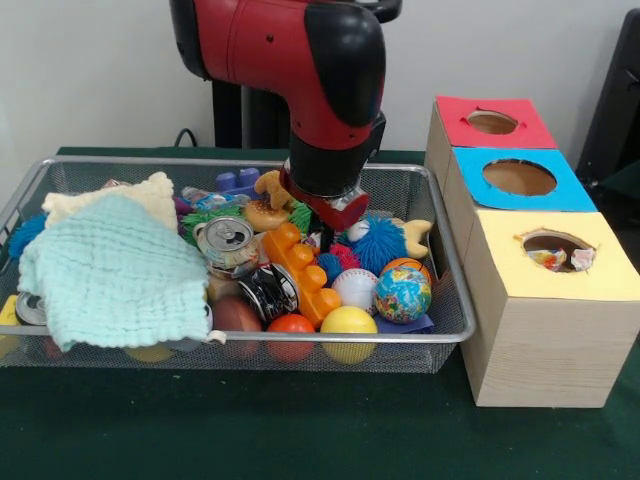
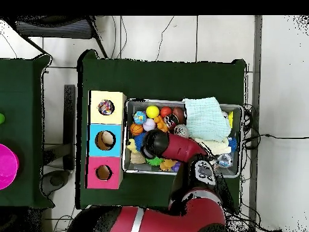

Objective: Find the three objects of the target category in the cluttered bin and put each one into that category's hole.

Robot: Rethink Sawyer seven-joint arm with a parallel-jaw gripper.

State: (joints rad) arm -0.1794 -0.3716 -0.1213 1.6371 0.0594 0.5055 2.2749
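The silver wire-mesh bin (image 1: 440, 335) is holding a soft mint waffle cloth (image 1: 115, 275), a crinkled cream cloth (image 1: 150, 195), a dented can (image 1: 226, 240), an orange knobbed block (image 1: 300, 270) and smooth balls. The gripper (image 1: 326, 232) is reaching down among them, its tips hidden in the clutter, so whether they hold anything cannot be told. A dotted white cloth (image 1: 552, 259) is showing inside the rough-edged hole (image 1: 556, 243) of the yellow-topped wooden box, well to the side of the gripper and outside the bin.

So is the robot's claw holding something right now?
Gripper: down in the bin among the toys; shut, but whether on something cannot be told.
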